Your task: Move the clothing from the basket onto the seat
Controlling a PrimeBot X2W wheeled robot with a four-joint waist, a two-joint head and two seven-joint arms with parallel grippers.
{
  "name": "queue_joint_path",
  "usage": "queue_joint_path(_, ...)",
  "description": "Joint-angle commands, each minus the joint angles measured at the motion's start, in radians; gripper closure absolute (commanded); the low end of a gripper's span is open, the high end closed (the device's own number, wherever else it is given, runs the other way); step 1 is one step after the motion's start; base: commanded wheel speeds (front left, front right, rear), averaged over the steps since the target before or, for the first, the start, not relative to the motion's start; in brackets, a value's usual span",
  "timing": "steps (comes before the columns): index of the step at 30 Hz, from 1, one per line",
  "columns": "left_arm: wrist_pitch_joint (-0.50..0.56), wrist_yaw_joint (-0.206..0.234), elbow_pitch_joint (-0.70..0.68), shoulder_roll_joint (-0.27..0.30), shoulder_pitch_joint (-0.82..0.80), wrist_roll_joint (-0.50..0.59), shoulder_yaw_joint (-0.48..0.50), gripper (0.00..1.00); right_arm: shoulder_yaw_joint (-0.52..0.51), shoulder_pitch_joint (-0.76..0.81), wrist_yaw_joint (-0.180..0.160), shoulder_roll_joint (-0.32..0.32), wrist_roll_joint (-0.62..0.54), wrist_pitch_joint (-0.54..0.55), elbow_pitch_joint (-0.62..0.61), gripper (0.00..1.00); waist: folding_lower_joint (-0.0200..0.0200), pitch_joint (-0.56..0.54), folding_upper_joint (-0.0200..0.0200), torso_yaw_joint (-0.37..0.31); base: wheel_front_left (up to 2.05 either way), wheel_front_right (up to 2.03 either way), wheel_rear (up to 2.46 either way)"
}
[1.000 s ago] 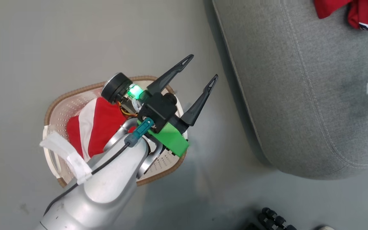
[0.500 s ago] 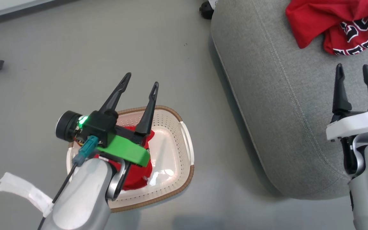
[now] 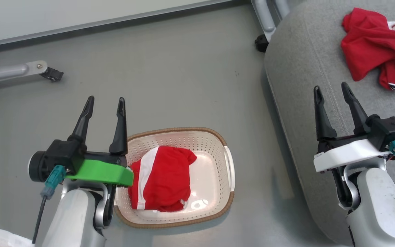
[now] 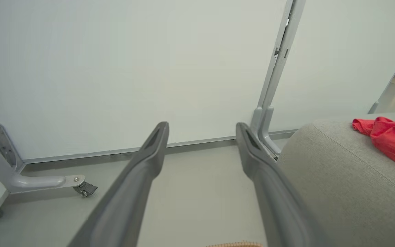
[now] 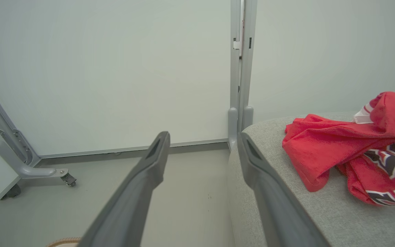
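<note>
Item: cream-white perforated plastic basket (image 3: 229, 164), rounded rectangle, with a brown woven-look rim and white side handles, standing on the grey floor (image 3: 183, 75) left of the seat. Contents: one pair of bright red shorts (image 3: 165, 181) with a white side stripe, crumpled, lying across the left and middle of the basket; the right part of the basket's bottom is bare. Item: large grey fabric-upholstered seat (image 3: 303, 89) with rounded edges and a stitched seam, at the right of the head view. On it, toward the far right: a bright red jersey (image 3: 369, 51) with navy-and-white lettering and white trim, bunched in a heap, well apart from the basket. Left gripper (image 3: 106, 100), two long dark fingers on a green mount: jaws spread wide with nothing between them, held at the basket's left end, fingertips pointing toward a white wall panel (image 3: 81, 15). Right gripper (image 3: 331, 88), same fingers on a white mount: jaws likewise spread and empty, over the seat's near edge, short of the jersey and not touching it. Also present: a grey metal leg with a black castor (image 3: 46, 72), at the foot of the panel, far left.
</note>
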Motion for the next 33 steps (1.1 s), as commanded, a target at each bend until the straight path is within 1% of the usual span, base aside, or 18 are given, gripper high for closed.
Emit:
queue_joint_path(1,0.0,-0.005,-0.004,-0.007,0.024,0.016,0.02,0.0,0.003,0.018,-0.001,0.0,-0.004,0.0,-0.009,0.0,0.0,-0.046,0.0,0.052,0.0,0.0,0.0)
queue_joint_path(8,0.0,-0.034,-0.005,-0.031,0.086,0.053,0.1,0.0,0.021,0.065,-0.001,0.011,-0.021,0.0,-0.032,0.0,0.0,-0.095,0.0,0.1,0.0,0.0,0.0)
queue_joint_path(16,0.0,-0.052,0.003,-0.047,0.148,0.083,0.153,0.0,0.027,0.132,-0.001,0.02,-0.028,0.0,-0.06,0.0,0.0,-0.149,0.0,0.122,0.0,0.0,0.0)
queue_joint_path(22,0.0,-0.057,0.005,-0.053,0.175,0.101,0.161,0.0,0.033,0.186,-0.001,0.022,-0.039,0.0,-0.093,0.0,0.0,-0.177,0.0,0.127,0.0,0.0,0.0)
queue_joint_path(27,0.0,-0.06,0.001,-0.056,0.187,0.108,0.157,0.0,0.034,0.237,-0.001,0.022,-0.02,0.0,-0.12,0.0,0.0,-0.193,0.0,0.131,0.0,0.0,0.0)
queue_joint_path(33,0.0,-0.056,0.002,-0.057,0.2,0.109,0.152,0.0,0.03,0.284,-0.001,0.022,-0.009,0.0,-0.123,0.0,0.0,-0.207,0.0,0.131,0.0,0.0,0.0)
